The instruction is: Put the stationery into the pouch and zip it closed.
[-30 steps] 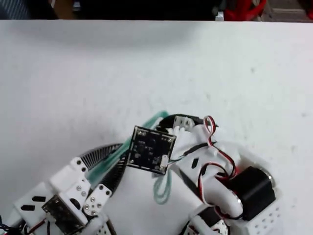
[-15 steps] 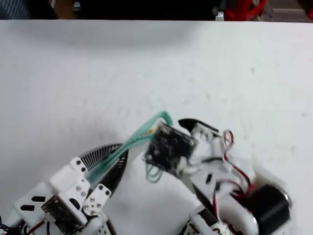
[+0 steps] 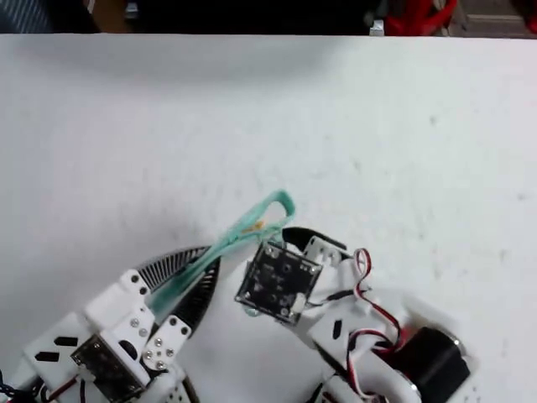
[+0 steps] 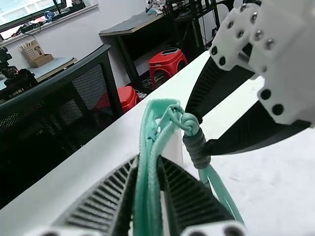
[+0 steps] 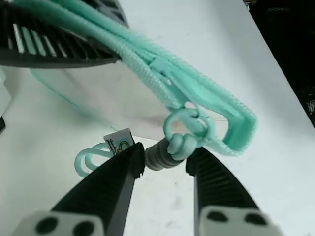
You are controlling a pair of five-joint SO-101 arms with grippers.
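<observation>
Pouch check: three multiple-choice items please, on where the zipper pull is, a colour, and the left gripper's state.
1. Where is the zipper pull of the pouch?
A) between the fingers of the right gripper
B) lying loose, far from both arms
C) tucked inside the pouch
2. What colour is the pouch's zip edge?
A) red
B) mint green
C) yellow
3. How is the left gripper?
A) open, empty
B) shut on the pouch's edge
C) open above the pouch
1 A: the pull sits between those fingers in the right wrist view. 2 B: every view shows it green. 3 B: its ribbed jaws clamp the edge.
</observation>
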